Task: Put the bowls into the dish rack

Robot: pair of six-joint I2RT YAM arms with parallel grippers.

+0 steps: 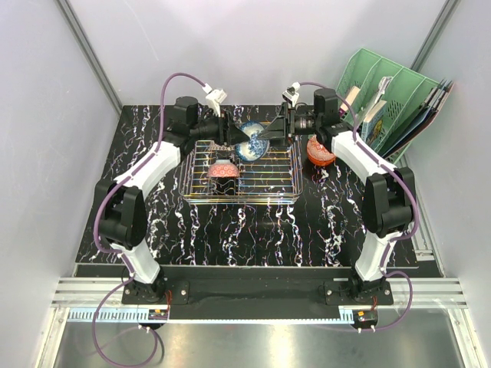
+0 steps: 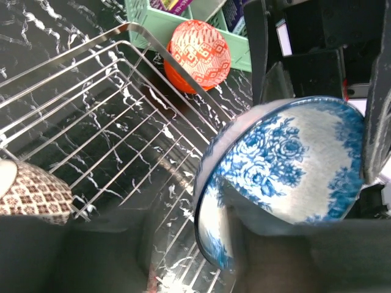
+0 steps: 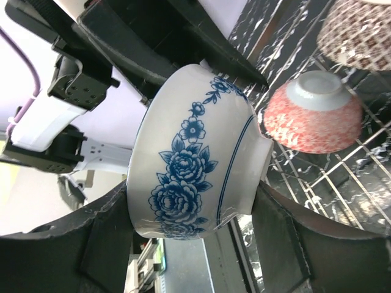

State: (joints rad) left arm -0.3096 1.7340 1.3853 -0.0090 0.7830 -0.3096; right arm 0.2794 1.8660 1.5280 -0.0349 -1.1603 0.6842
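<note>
Basket: the rack (image 1: 268, 180), silver wire, stands mid-table.
Loaded: two bowls lie in the rack, the upturned bowl (image 3: 314, 116), red with its foot showing, and next to it the brown bowl (image 2: 30, 189). Count these as done.
In hand: the blue bowl (image 3: 195, 152) is in the air over the rack's far side, tipped on its side between the two grippers.
Right side: the right gripper (image 3: 192, 201) has its jaws closed onto the blue bowl, one finger on each side. You hold it here.
Left side: the left gripper (image 2: 192, 244) has its fingers at the blue bowl's rim. They are opening, letting go of it.
Waiting: the top bowl (image 2: 198, 52), red-patterned, sits on the orange bowl (image 2: 173, 78), right of the rack by the green organiser (image 1: 367, 73).
Progress: two in, one carried, two waiting. You are near the midpoint.
Left to do: set the blue bowl inside, then fetch the stacked pair.
</note>
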